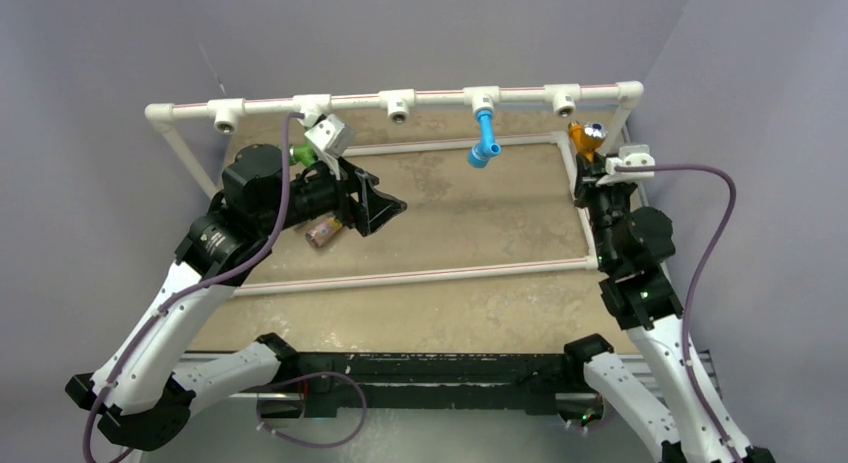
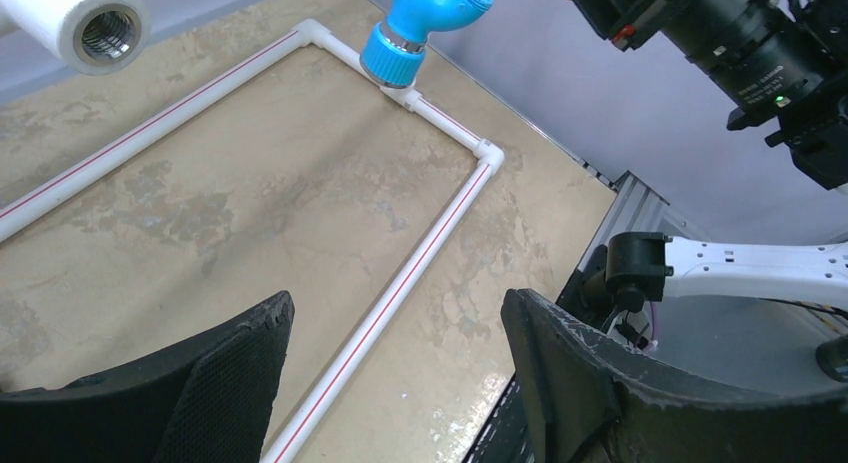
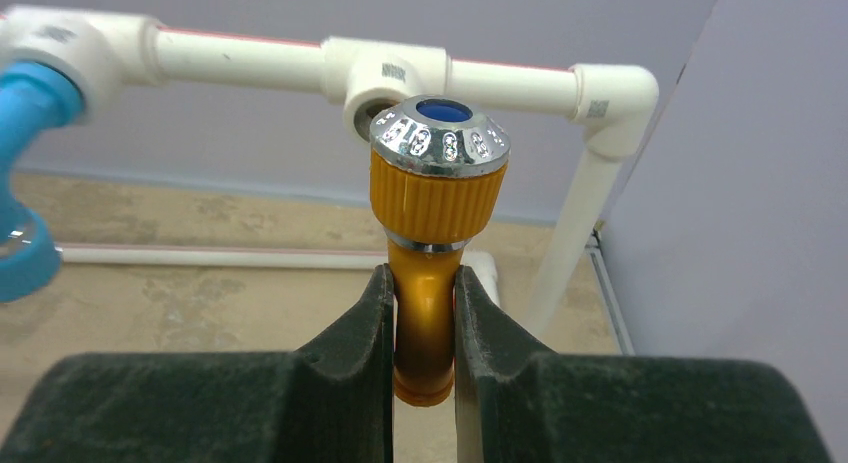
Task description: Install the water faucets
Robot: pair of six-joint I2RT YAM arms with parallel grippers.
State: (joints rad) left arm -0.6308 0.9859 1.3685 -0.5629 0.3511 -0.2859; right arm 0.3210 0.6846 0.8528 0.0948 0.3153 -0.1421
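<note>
Your right jaws pinch the orange faucet [image 3: 437,198] by its smooth stem.
Its ribbed collar and shiny knurled cap rise at 12 o'clock from the jaws, near a white tee socket [image 3: 385,75]. The blue faucet [image 1: 485,138] hangs at 9 o'clock. Your left jaws stand spread above the mottled tan bench [image 2: 250,203].

White pipe frame [image 1: 350,99] with tee sockets [image 1: 398,107] on mottled tan tabletop [image 1: 470,223]
</note>
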